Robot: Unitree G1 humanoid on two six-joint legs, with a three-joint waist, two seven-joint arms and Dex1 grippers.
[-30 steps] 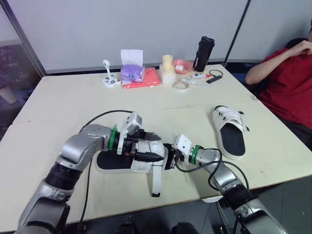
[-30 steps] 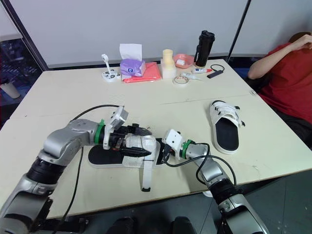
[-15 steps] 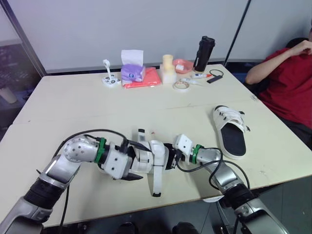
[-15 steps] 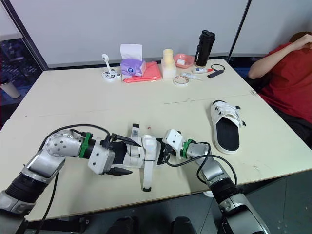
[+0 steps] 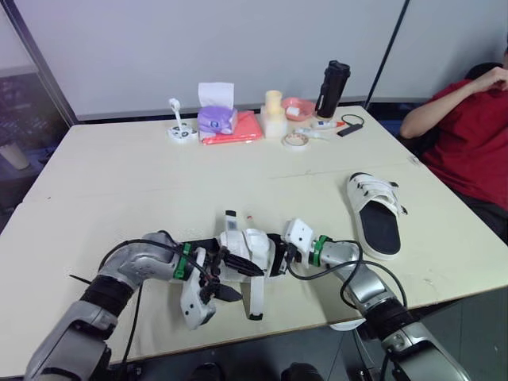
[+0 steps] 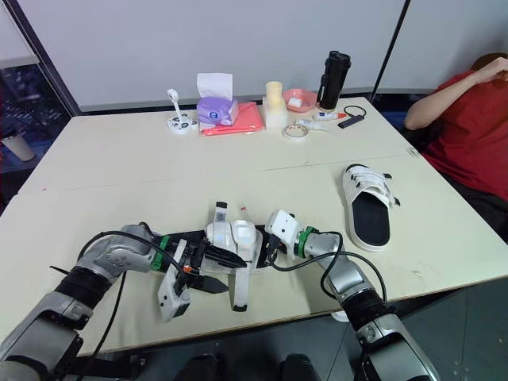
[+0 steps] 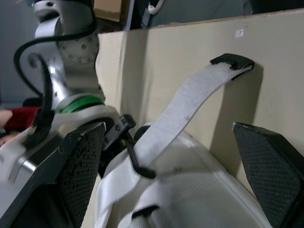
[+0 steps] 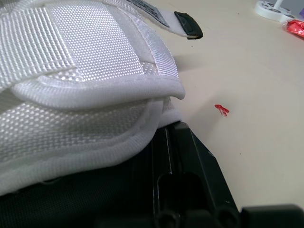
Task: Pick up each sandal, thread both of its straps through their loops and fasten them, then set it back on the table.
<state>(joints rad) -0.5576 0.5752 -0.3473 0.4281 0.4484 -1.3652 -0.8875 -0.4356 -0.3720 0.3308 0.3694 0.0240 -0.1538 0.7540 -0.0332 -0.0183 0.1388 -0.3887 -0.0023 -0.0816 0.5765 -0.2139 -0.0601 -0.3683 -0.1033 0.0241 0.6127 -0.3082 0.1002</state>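
Sandal (image 5: 248,248) gripped by right tool (image 5: 275,260); left tool (image 5: 249,284) wide, straddling loose strap (image 7: 190,102); second sandal (image 5: 378,216) well apart.

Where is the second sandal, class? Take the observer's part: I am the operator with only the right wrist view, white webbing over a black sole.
Observer: The second sandal lies flat, sole down, on the table to the robot's right, with nothing touching it.
Operator: What is the left gripper doing?
Observer: The left gripper is open, its fingers either side of the white upper of the near sandal.
Operator: Any strap undone?
Observer: Yes, one loose strap trails from the near sandal toward the table's near edge.
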